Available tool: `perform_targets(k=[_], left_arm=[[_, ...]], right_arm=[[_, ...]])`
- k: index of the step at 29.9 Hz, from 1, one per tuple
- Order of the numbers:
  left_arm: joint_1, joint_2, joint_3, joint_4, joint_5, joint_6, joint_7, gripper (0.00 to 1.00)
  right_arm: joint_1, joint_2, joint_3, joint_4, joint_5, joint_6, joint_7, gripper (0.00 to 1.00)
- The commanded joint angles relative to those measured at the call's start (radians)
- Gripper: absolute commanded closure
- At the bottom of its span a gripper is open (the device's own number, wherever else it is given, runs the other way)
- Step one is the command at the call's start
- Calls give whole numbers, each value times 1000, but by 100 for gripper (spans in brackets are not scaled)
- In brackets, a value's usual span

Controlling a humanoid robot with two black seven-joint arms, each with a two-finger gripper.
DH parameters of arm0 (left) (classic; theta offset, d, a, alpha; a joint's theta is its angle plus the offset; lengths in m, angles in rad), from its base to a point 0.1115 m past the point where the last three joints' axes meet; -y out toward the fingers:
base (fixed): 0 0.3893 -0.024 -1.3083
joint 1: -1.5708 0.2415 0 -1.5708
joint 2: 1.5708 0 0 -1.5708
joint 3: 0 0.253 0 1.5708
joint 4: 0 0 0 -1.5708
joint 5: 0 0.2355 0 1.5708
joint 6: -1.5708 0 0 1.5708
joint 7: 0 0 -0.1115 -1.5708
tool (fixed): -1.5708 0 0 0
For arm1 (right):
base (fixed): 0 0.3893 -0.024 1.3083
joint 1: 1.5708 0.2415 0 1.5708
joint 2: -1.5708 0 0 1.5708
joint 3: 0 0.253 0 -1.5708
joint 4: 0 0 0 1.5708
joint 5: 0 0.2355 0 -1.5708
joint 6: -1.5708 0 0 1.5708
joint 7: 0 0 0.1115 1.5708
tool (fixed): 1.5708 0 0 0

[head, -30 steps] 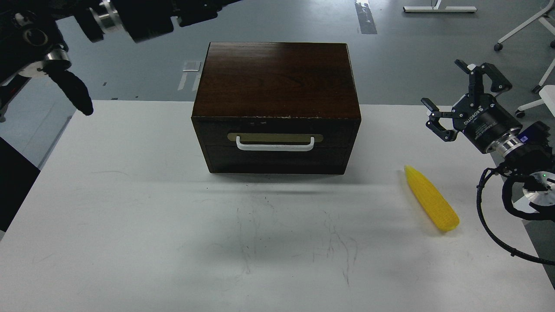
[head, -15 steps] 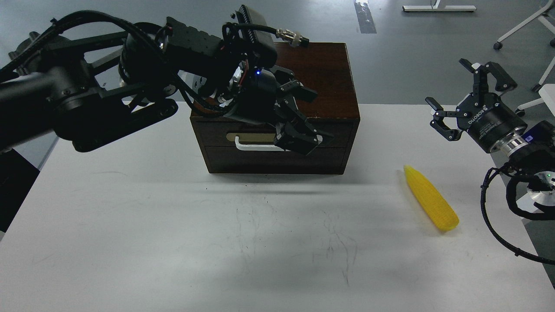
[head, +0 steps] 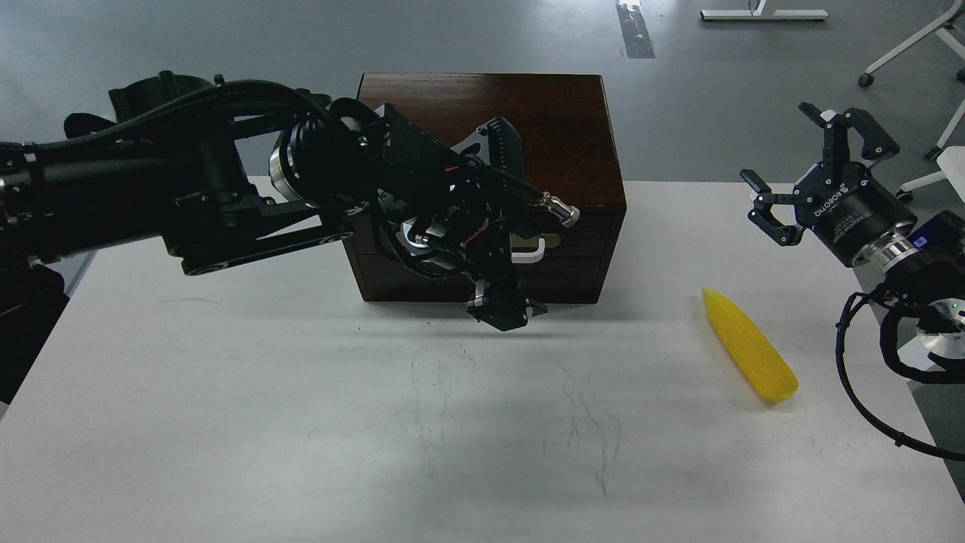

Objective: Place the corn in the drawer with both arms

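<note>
Left gripper (head: 503, 308) hangs low in front of the closed drawer (head: 562, 240), presumably lining up on its handle, fingers too dark to tell apart; right gripper (head: 810, 162) waits spread wide behind and to the right of the corn (head: 750, 345) lying on the table (head: 226, 392).

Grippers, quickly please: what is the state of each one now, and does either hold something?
Left gripper: cannot be told; it is dark and seen end-on, in front of the drawer.
Right gripper: open, holding nothing.
</note>
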Motion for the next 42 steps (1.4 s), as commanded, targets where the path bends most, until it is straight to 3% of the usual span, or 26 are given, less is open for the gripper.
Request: perform_targets(k=[1,42], left_arm=[[0,-11,24,27,32,0,0,2],[33,-13,62,67,78,0,0,2]], right_arm=[[0,0,1,0,0,0,0,0],[-19,-3,1,2,0,0,0,0]])
